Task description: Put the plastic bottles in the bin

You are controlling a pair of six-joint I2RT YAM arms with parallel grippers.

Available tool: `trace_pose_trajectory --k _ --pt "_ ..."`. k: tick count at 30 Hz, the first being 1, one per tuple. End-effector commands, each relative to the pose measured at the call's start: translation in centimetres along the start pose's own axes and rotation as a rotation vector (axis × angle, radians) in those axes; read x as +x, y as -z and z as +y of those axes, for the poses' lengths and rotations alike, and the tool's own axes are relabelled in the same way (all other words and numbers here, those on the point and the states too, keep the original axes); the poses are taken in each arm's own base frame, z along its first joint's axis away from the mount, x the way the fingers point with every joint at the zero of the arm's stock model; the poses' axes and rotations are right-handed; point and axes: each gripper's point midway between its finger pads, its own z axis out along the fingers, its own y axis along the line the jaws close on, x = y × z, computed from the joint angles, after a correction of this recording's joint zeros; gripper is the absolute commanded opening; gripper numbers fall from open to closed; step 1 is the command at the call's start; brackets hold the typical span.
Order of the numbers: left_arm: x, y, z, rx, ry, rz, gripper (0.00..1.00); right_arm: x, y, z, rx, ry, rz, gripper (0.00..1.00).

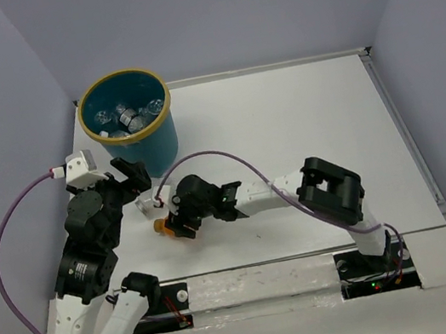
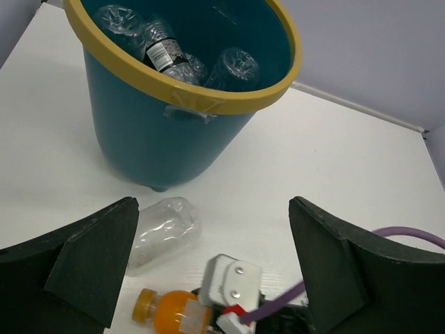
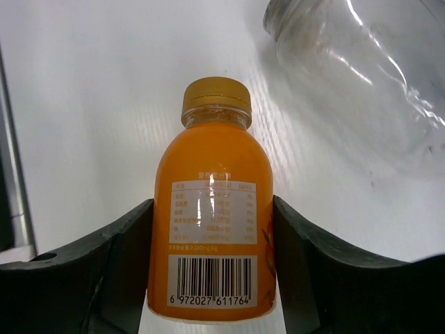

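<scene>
1. Right gripper [image 3: 212, 209]: jaws closed against both sides of the orange bottle [image 3: 212, 229], which lies on the table [image 1: 301, 118] at centre-left of the top view.
2. Left gripper [image 2: 213, 209]: spread wide, empty, hanging well above the clear bottle [image 2: 163, 233] without touching it.
3. Bin [image 2: 160, 139], upper left: already holds several bottles [image 1: 129, 116]; exact count unclear.
4. Remaining, by judgement: two items, the orange bottle and the clear bottle just beside it, both below the bin in the top view.
5. Obstructions: a purple cable [image 1: 204, 157] loops over the right wrist. The left gripper is well above the right one, so they may clash on the lift.
</scene>
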Motion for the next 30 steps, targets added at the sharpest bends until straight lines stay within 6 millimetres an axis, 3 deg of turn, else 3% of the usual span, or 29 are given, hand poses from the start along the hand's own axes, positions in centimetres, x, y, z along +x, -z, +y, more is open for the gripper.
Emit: trace_pose_trajectory --k 1,2,4,5,7,9,13,15,17,18,19,20,21,22,23,24,27,30 --pt "0.6 0.0 0.5 -0.023 0.021 0.010 0.99 -6.9 5.7 0.9 0.054 0.004 -0.222 0.38" --pt "0.8 0.0 0.5 -0.025 0.020 0.017 0.99 -8.9 8.1 1.0 0.069 0.010 -0.275 0.37" --pt "1.3 -0.2 0.6 -0.029 0.015 0.039 0.99 -8.9 10.4 0.6 0.118 0.003 -0.295 0.36" --pt "1.6 -0.2 0.7 -0.035 0.021 0.049 0.99 -10.9 13.2 0.6 0.145 0.013 -0.354 0.35" --pt "1.7 -0.2 0.4 -0.022 0.020 0.056 0.99 -11.5 15.8 -0.7 0.243 0.007 -0.390 0.32" --pt "2.1 -0.4 0.3 -0.020 0.027 0.073 0.99 -13.8 19.4 -2.6 0.333 0.005 -0.465 0.31" --pt "3.6 -0.8 -0.1 -0.010 0.052 0.132 0.98 -17.6 23.3 -5.9 0.468 0.007 -0.556 0.29" --pt "4.4 -0.9 0.0 -0.023 0.068 0.164 0.99 -20.5 25.0 -7.3 0.525 0.016 -0.614 0.29" --pt "4.8 -1.0 0.0 -0.032 0.092 0.181 0.98 -22.1 25.2 -9.1 0.558 0.016 -0.647 0.29" --pt "5.3 -1.2 0.0 -0.037 0.091 0.205 0.99 -24.9 26.5 -9.3 0.545 0.030 -0.727 0.29" --pt "5.8 -1.4 0.0 -0.041 0.100 0.221 0.98 -25.2 25.6 -10.9 0.554 0.029 -0.729 0.29" --pt "6.0 -1.5 -0.1 -0.036 0.098 0.232 0.98 -27.2 26.9 -10.4 0.538 0.037 -0.785 0.29" --pt "6.6 -1.7 -0.1 -0.043 0.105 0.250 0.98 -27.3 25.1 -12.1 0.539 0.025 -0.771 0.29" --pt "7.1 -1.9 0.0 -0.050 0.111 0.264 0.98 -30.7 26.3 -11.8 0.518 0.046 -0.845 0.29" --pt "7.5 -2.2 -0.1 -0.057 0.123 0.276 0.98 -30.3 23.5 -13.7 0.532 0.040 -0.816 0.29" --pt "7.9 -2.2 -0.3 -0.047 0.126 0.294 0.98 -33.4 25.3 -14.2 0.544 0.049 -0.892 0.29" --pt "9.0 -2.8 -0.5 -0.048 0.118 0.343 0.98 -35.9 22.5 -15.4 0.529 0.057 -0.927 0.29" --pt "10.0 -3.2 -0.3 -0.068 0.097 0.387 0.99 -36.3 20.7 -17.1 0.548 0.048 -0.936 0.33"
